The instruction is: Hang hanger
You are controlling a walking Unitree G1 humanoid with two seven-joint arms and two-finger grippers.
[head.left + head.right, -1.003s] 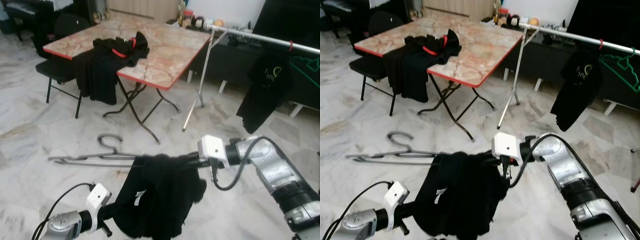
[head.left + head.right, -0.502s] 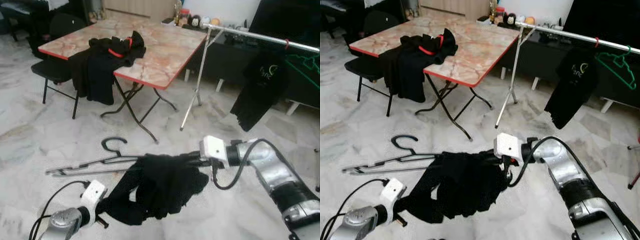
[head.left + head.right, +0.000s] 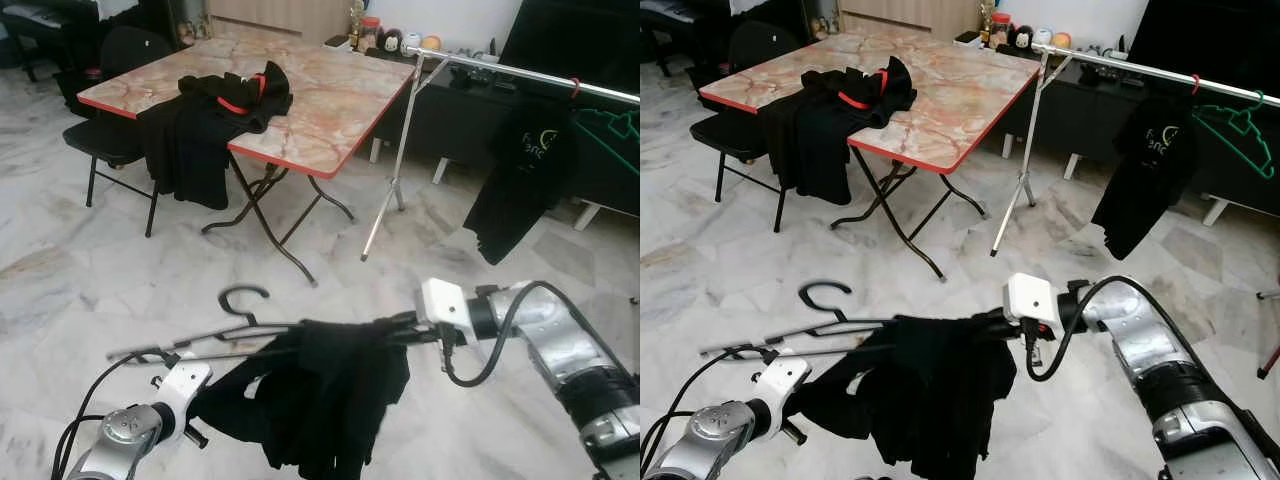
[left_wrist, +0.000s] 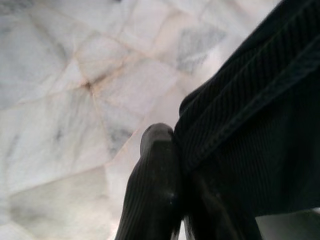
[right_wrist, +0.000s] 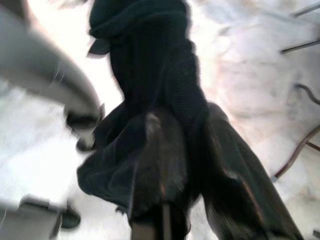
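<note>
Right claw [image 3: 400, 328] and left claw [image 3: 205, 402] both pinch the black garment [image 3: 330, 390]; wrist views confirm each grip.

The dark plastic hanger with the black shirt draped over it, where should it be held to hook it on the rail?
Probably by the bare straight bar of the dark plastic hanger, just below its curved hook, coming from the robot's left. That stretch sticks out clear of the black shirt, and the hook stays free to go over the silver clothes rail.

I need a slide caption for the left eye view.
Both grippers hold a black garment on a hanger.
</note>
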